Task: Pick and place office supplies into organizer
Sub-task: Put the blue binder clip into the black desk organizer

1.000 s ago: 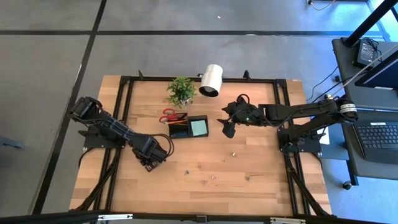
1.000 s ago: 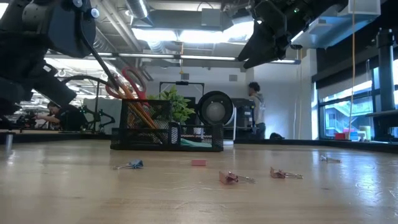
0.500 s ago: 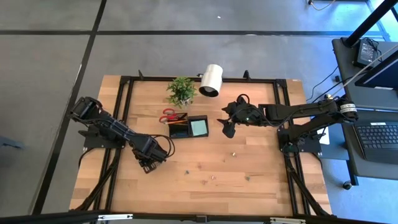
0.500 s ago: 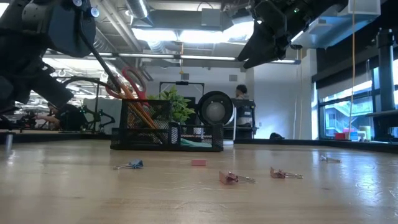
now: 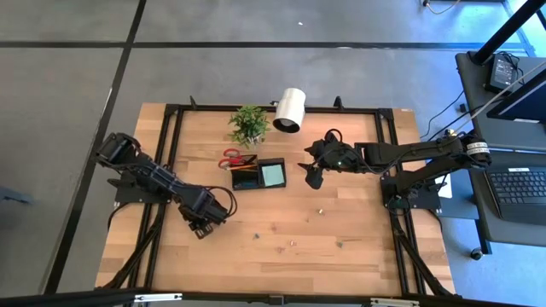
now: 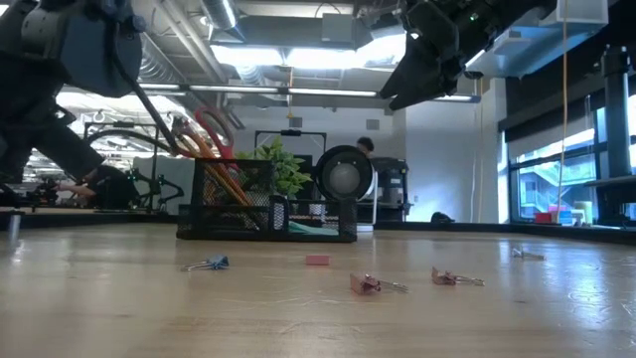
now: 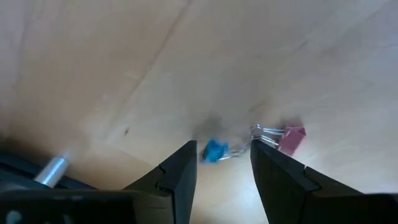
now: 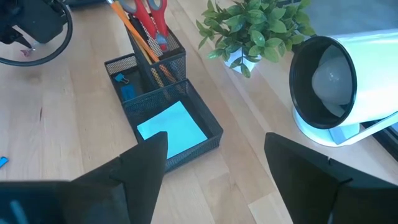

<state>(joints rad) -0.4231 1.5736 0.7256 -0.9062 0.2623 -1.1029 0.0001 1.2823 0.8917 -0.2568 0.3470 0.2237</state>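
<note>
The black organizer (image 5: pixel 258 173) stands on the table behind its middle, holding red-handled scissors (image 8: pixel 149 12), pencils (image 8: pixel 140 37), a teal note pad (image 8: pixel 172 130) and a blue clip (image 8: pixel 127 92). Loose clips lie on the wood: a blue one (image 7: pixel 216 150) beside a pink one (image 7: pixel 291 138), others farther right (image 6: pixel 447 277). My left gripper (image 5: pixel 205 224) hangs open over the near left of the table, pointing steeply down; the blue clip shows beyond its fingertips (image 7: pixel 222 148), untouched. My right gripper (image 5: pixel 309 175) waits open, raised to the right of the organizer (image 8: pixel 216 143).
A small potted plant (image 5: pixel 248 124) and a white lamp (image 5: pixel 290 109) stand at the far edge behind the organizer. A small red piece (image 6: pixel 317 261) lies flat near the clips. The black table frame (image 5: pixel 171 153) runs along the sides. A person walks in the room behind.
My left gripper has turned slightly at the wrist while staying over the same spot. Its fingers keep the same gap. The clips and the organizer have not moved. The person in the background has walked toward the left.
</note>
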